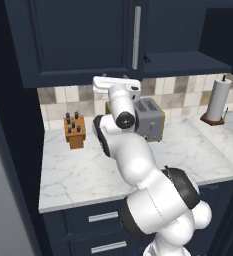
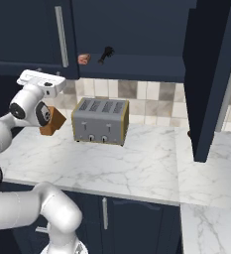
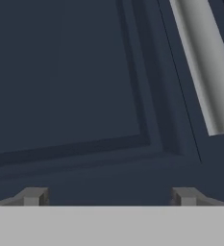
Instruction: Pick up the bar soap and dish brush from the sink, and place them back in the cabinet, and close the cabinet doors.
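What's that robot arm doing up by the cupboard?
The white robot arm's gripper is open and empty, right up against a dark navy cabinet door by its long silver bar handle. The reddish-orange bar soap and the black dish brush already sit on the cabinet shelf. The other navy door hangs wide open, so door closing looks next.

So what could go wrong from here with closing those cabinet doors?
The open gripper faces the left door beside its handle; a push might slide off. The right door stands wide open, far from the arm. The dish brush lies well back from the shelf edge and shouldn't get clipped.
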Robot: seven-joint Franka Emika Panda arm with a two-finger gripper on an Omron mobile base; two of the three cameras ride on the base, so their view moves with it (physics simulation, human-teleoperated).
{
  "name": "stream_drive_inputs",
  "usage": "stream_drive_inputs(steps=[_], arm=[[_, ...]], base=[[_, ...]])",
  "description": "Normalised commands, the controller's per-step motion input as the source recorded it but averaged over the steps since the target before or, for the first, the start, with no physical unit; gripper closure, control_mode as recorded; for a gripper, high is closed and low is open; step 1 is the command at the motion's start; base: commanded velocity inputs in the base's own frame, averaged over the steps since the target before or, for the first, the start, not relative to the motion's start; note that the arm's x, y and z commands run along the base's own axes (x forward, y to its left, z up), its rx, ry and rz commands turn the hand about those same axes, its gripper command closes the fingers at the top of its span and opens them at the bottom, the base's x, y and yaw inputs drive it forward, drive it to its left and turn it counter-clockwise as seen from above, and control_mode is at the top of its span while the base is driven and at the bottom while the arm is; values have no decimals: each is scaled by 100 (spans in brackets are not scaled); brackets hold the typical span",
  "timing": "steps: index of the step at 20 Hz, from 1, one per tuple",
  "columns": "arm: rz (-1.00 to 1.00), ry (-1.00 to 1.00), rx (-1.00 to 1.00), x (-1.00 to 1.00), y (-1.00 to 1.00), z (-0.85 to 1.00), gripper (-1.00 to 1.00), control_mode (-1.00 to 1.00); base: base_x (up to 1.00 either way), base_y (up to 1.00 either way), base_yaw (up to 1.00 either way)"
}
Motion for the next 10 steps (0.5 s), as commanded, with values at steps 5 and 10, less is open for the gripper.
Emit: stream_drive_inputs(steps=[5,10], arm=[[2,0,0,31,-8,0,-100,-100],[1,0,0,30,-4,0,-100,-100]], base=[[0,0,0],[0,0,0]])
